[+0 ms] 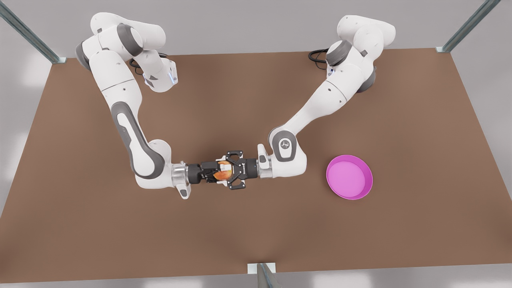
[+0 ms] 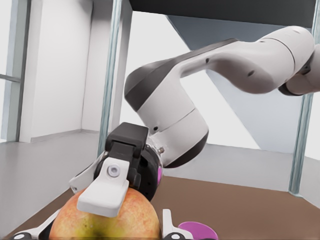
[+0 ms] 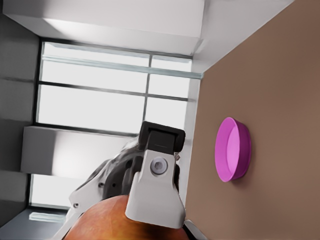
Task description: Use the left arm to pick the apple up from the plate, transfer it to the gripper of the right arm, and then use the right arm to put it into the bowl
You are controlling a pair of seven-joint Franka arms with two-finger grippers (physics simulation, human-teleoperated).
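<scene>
The yellow-orange apple (image 1: 223,173) hangs above the middle of the table, held between both grippers, which meet head-on. My left gripper (image 1: 225,171), with black linkage fingers, comes in from the front view's right and is shut on the apple. My right gripper (image 1: 219,172), compact and white-tipped, comes in from the front view's left, also shut on it. The left wrist view has a right fingertip (image 2: 104,194) pressed on the apple (image 2: 131,220), and the small pink bowl (image 2: 197,231) lower down. The right wrist view has a left gripper's finger (image 3: 156,195) resting on the apple (image 3: 105,224). The pink plate (image 1: 349,177) lies bare on the front view's right.
The brown table (image 1: 256,232) spreads wide around the arms. Metal frame posts (image 1: 264,276) stand at its corners and front edge. The plate (image 3: 232,150) lies apart from both grippers. In the front view the right arm's forearm covers the spot where the bowl sits.
</scene>
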